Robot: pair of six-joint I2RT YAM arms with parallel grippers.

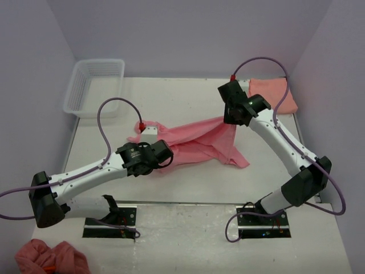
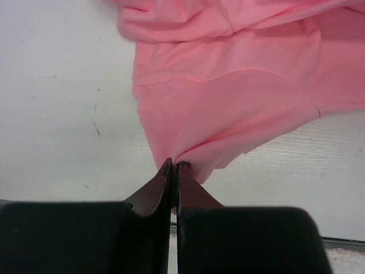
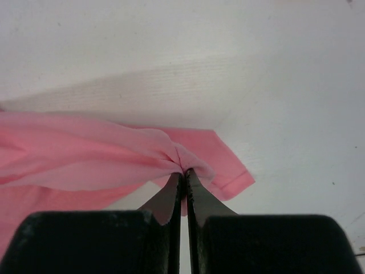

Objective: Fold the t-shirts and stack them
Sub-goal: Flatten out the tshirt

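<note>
A rose-pink t-shirt [image 1: 199, 142] hangs stretched and crumpled between my two grippers over the middle of the table. My left gripper [image 1: 165, 152] is shut on its near left edge. The left wrist view shows that gripper [image 2: 174, 165] with its tips pinching a bunched fold of the pink t-shirt [image 2: 228, 97]. At the shirt's far right corner, my right gripper [image 1: 233, 122] is shut. In the right wrist view its tips [image 3: 183, 172] clamp a gathered twist of the t-shirt [image 3: 85, 154], and a hemmed sleeve [image 3: 228, 171] lies below on the table. A paler salmon t-shirt [image 1: 272, 94] lies folded at the back right.
A clear plastic basket [image 1: 94, 85] stands at the back left corner. A heap of reddish cloth [image 1: 51, 258] lies at the near left, beside the left arm's base. Lilac walls close in the table on three sides.
</note>
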